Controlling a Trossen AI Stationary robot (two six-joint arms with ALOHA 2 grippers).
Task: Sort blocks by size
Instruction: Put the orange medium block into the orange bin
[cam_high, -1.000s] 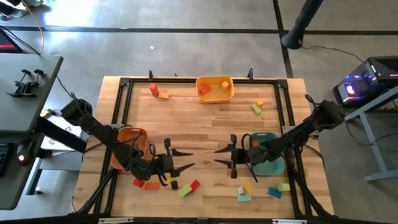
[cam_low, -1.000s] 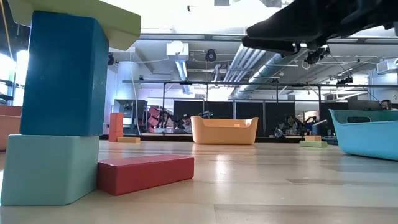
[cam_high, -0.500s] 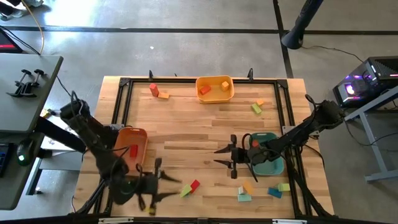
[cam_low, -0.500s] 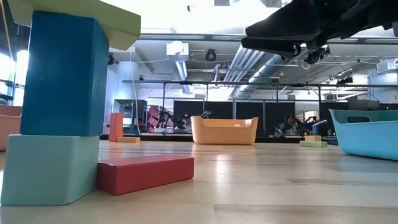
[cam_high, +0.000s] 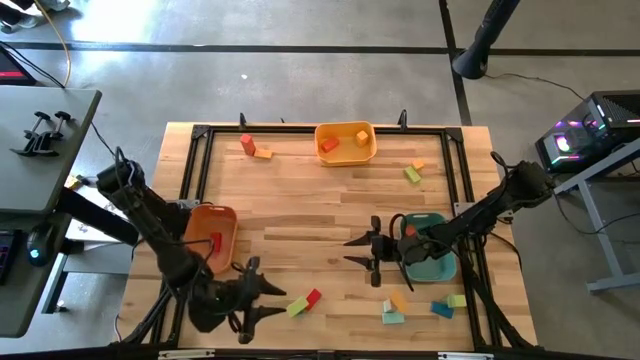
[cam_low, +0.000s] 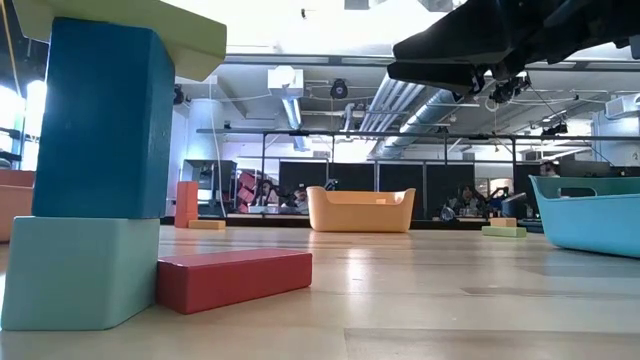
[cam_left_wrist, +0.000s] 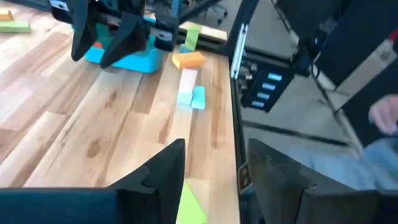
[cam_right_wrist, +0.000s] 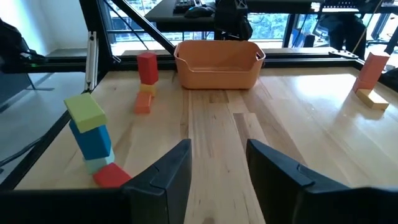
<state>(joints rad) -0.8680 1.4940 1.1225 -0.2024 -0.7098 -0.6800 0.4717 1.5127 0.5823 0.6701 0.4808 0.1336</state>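
Left gripper (cam_high: 262, 298) has swung from orange tray (cam_high: 222, 217) toward table's near edge.

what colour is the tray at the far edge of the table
Yellow-orange tray, holding a red and a yellow block; clearest in the high view.

From table height the yellow-green block (cam_low: 150, 25) atop the blue one (cam_low: 100, 120) runs past the frame's top; the teal tray (cam_low: 590, 215) is cropped on the right.

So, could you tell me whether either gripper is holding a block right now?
No. The left gripper and the right gripper are both open and empty.
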